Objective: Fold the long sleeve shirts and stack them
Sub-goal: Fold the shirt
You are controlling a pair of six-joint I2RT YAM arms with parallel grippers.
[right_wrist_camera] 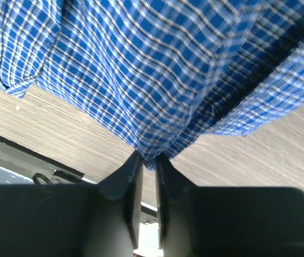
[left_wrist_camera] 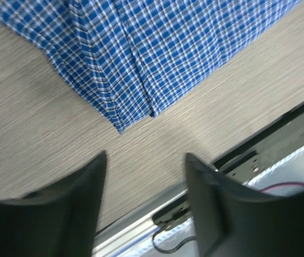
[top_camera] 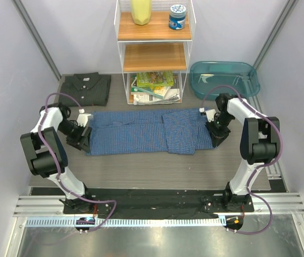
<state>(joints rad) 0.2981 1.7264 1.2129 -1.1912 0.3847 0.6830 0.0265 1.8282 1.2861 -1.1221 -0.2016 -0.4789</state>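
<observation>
L gripper [left_wrist_camera: 146,158]: released. Its two blunt matte-black fingers [left_wrist_camera: 71,203] stand apart w/ only bare table [left_wrist_camera: 44,128] between them. Just ahead of the tips, not touching, lies a pointed folded corner of the blue shirt [left_wrist_camera: 157,48]: thin woven cloth, fine blue/white check, a few stacked layers w/ crisp creases running to the corner. Past the fingers on one side is a black metal rail [left_wrist_camera: 280,139] at the table edge.

R gripper [right_wrist_camera: 147,160]: letting go of the blue shirt. Its narrow black fingertips are almost together, w/ a bunched fold of check cloth right at the tips. Cloth fans up and away from the tips in soft ridges, and a loose flap hangs off to one side.

Top view: blue shirt [top_camera: 141,131] is spread as a long flat rectangle between the two grippers, L gripper [top_camera: 81,140] at one short end, R gripper [top_camera: 214,134] at the other. An overlapped panel makes a step nearer the R end. Table is grey wood-grain laminate, matte.

Grey shirt [top_camera: 86,87]: beyond the L gripper, well apart. Plain dark cloth, folded into a neat square, collar up.

Beyond the R gripper is a teal see-through plastic tub [top_camera: 224,80] w/ rounded corners. Behind the shirt's middle stands a white wire rack [top_camera: 154,53] w/ wood shelves.
</observation>
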